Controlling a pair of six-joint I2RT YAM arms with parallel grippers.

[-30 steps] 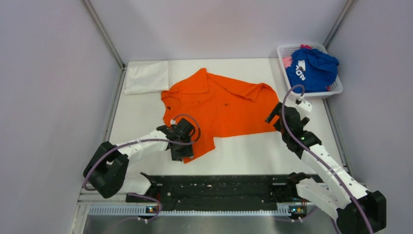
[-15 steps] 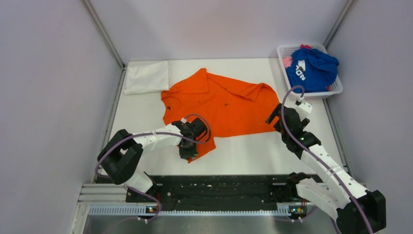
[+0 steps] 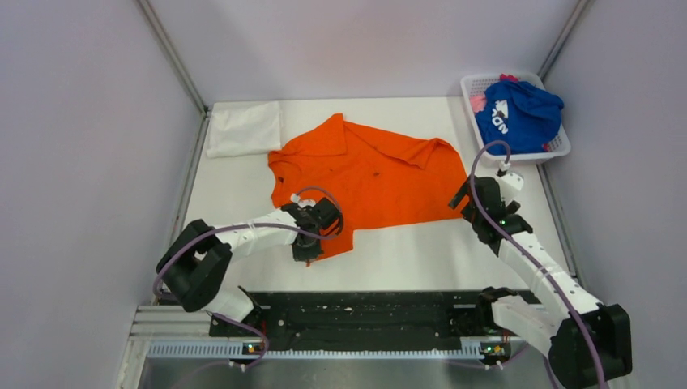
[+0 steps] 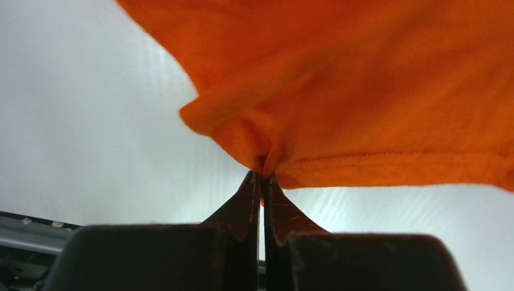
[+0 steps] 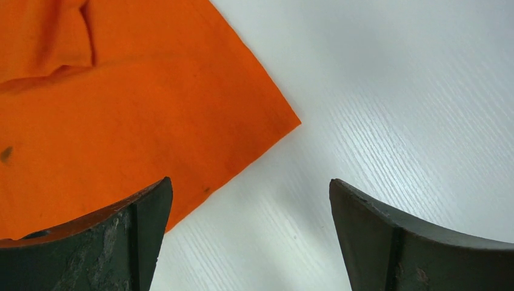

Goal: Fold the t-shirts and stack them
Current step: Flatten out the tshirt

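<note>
Plainly spread, the orange t-shirt lies rumpled across the middle of the white table. The left gripper has its fingers pressed together on a bunched fold at the shirt's near hem, by its lower left corner. The right gripper is spread wide above the shirt's right corner, one finger over the cloth and the other over bare table. The blue t-shirt with white lettering sits heaped in a white basket at the far right corner, with a pink t-shirt peeking out beside it. A folded white cloth rests at the far left.
</note>
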